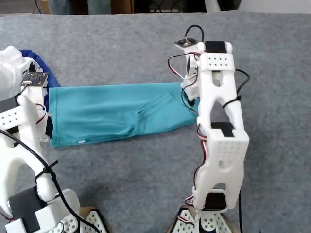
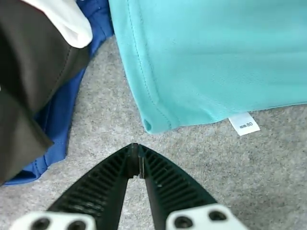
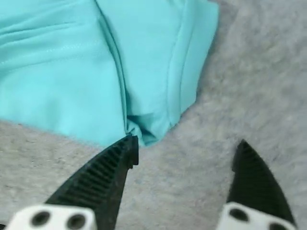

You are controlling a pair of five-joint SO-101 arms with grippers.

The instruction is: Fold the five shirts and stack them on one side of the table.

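A teal shirt (image 1: 114, 113) lies folded into a long strip across the middle of the grey table. My left gripper (image 2: 135, 160) is shut with nothing in it, its tips just short of the teal shirt's (image 2: 206, 57) near corner, where a white tag (image 2: 244, 123) sticks out. My right gripper (image 3: 184, 151) is open at the strip's other end; one fingertip (image 3: 129, 143) touches the teal shirt's (image 3: 96, 62) bunched corner, the other sits over bare carpet. A pile with a blue shirt (image 2: 60, 124), a black shirt (image 2: 29, 81) and a white shirt (image 2: 67, 19) lies beside the left gripper.
The pile of shirts (image 1: 19, 63) sits at the table's left edge, partly behind the left arm (image 1: 24, 131). The right arm (image 1: 218, 121) stands over the table's right half. Bare grey carpet (image 1: 272, 73) stretches to the right and along the back.
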